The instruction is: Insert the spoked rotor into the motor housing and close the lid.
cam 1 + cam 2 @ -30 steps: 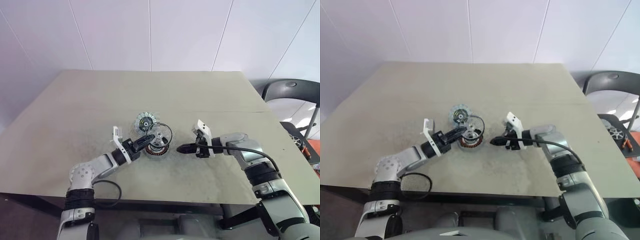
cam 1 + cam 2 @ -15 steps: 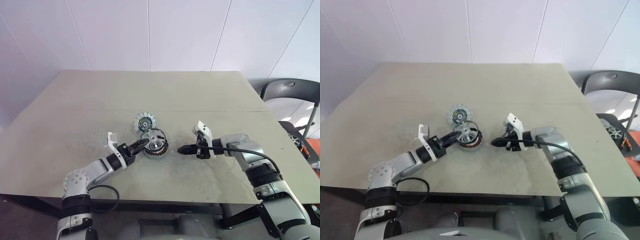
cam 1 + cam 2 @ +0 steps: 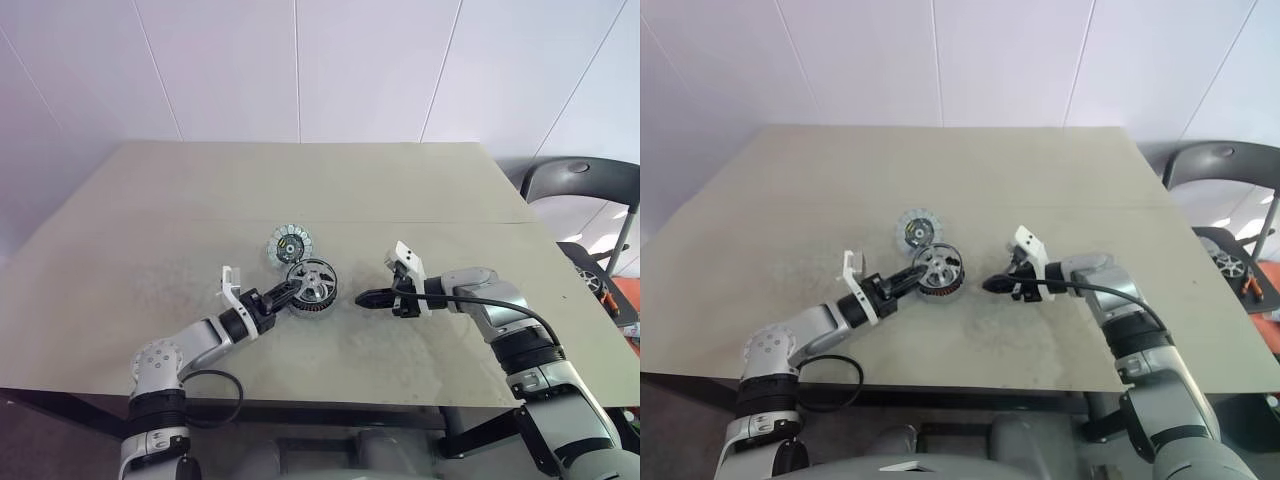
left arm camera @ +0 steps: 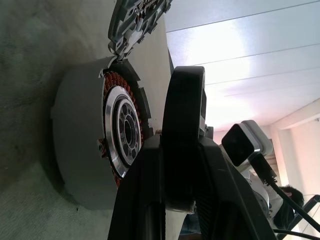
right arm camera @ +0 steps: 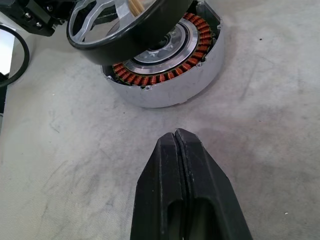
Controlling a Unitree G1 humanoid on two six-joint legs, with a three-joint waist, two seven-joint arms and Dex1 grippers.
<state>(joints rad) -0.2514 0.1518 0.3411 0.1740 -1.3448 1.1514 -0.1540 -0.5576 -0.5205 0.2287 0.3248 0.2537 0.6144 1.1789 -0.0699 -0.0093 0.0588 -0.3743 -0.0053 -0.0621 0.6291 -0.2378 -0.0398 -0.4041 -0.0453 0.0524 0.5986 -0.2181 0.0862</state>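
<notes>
The spoked rotor (image 3: 311,287) sits over the motor housing (image 5: 165,75), seemingly tilted; the lid (image 3: 290,243) lies just behind the housing, slightly left.

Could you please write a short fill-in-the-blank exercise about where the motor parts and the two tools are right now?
1. The left tool is shut on the spoked ____.
2. The spoked rotor is held just above the motor ____.
3. The lid lies on the ____, beyond the motor housing.
4. The right tool holds nothing and is ____.

Missing words: rotor; housing; table; shut
</notes>
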